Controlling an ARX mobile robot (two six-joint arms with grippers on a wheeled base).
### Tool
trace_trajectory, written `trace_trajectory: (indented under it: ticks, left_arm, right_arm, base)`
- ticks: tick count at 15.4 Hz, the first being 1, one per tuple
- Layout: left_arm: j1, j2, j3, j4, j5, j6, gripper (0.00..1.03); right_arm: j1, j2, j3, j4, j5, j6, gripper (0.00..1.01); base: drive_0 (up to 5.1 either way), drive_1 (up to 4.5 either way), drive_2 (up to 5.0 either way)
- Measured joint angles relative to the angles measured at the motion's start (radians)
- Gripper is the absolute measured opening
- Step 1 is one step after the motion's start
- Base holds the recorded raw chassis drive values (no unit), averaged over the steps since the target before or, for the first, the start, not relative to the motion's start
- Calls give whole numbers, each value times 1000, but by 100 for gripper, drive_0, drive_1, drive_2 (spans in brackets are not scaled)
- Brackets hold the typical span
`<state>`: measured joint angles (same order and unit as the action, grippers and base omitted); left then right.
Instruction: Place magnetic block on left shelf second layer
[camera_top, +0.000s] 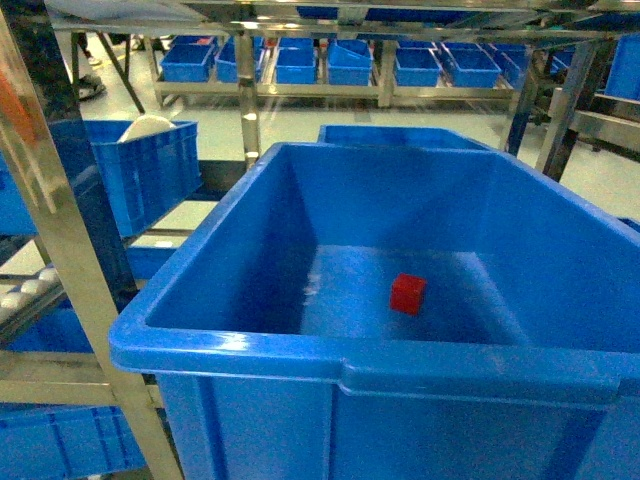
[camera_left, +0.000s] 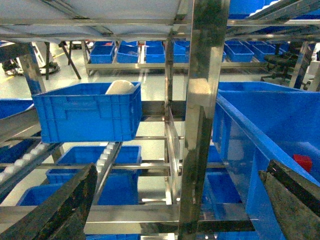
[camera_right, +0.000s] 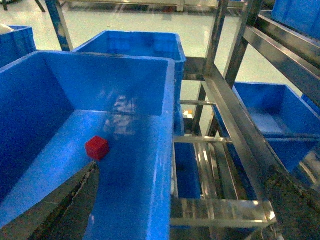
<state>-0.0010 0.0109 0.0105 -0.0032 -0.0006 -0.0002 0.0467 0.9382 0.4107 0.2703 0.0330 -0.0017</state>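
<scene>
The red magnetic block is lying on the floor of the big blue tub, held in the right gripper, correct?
Not quite. The magnetic block does lie on the floor of the big blue tub, but nothing holds it. The right wrist view shows the right gripper open, its fingers well apart, with the block sitting free ahead of them.

Magnetic block (camera_top: 407, 294) inside tub (camera_top: 300, 355), right of crate (camera_top: 150, 170)

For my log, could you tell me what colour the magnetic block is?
Plain red; the magnetic block shows best in the head view.
</scene>
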Motion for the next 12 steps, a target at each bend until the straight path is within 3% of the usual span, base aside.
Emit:
trace_trajectory:
  ticks: [3, 5, 6, 7, 9, 12]
  left_arm:
    - [0, 0, 0, 0, 0, 0, 98]
    - [0, 0, 0, 0, 0, 0, 98]
    - [0, 0, 0, 0, 0, 0, 98]
    - [0, 0, 0, -2, 0, 0, 98]
    - [0, 0, 0, -1, 0, 0, 98]
    - [0, 0, 0, 0, 0, 0, 98]
  right_arm:
    - [-140, -340, -27, -248, -137, 12, 98]
    - [-139, -343, -28, -248, -146, 20, 98]
    - [-89, -357, -100, -68, -68, 15, 88]
    - [-44, -400, -171, 14, -48, 10, 75]
    - [-48, -454, -229, 36, -32, 8, 47]
    - [-47, -510, -283, 21, -33, 8, 18]
  base:
    - [0, 0, 0]
    - [0, 0, 0]
    - [0, 0, 0]
    - [0, 0, 0]
    - [0, 0, 0]
    - [0, 0, 0]
